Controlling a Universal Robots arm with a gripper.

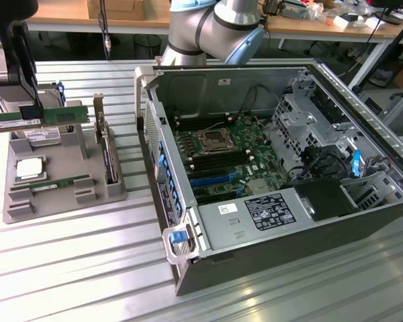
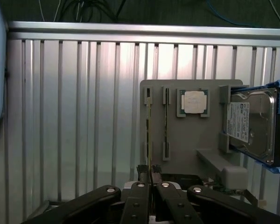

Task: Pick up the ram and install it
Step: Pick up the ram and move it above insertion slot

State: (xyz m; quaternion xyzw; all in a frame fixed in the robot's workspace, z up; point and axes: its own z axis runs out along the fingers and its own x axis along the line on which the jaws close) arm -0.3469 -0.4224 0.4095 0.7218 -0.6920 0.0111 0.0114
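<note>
1. One ram (image 1: 66,115) stick sits in the gripper (image 1: 31,115) at the upper left of the exterior view, held over the grey tray (image 1: 13,208).
2. It is a long, narrow green board, level and on edge, with a white label near its end at the exterior view's left.
3. The black fingers (image 1: 28,87) are drawn narrow, pinching the board about mid-length.
4. In the wrist view the gripper (image 2: 150,173) closes on a thin yellow-green edge, probably the same stick seen edge-on.
5. A second green stick (image 1: 62,181) lies in the tray, near the processor (image 1: 28,169), hard drive (image 1: 41,137) and upright expansion card (image 1: 108,157).
6. The open computer case (image 1: 269,235), motherboard (image 1: 221,157) exposed, fills the centre and right, well apart from the held ram.
</note>
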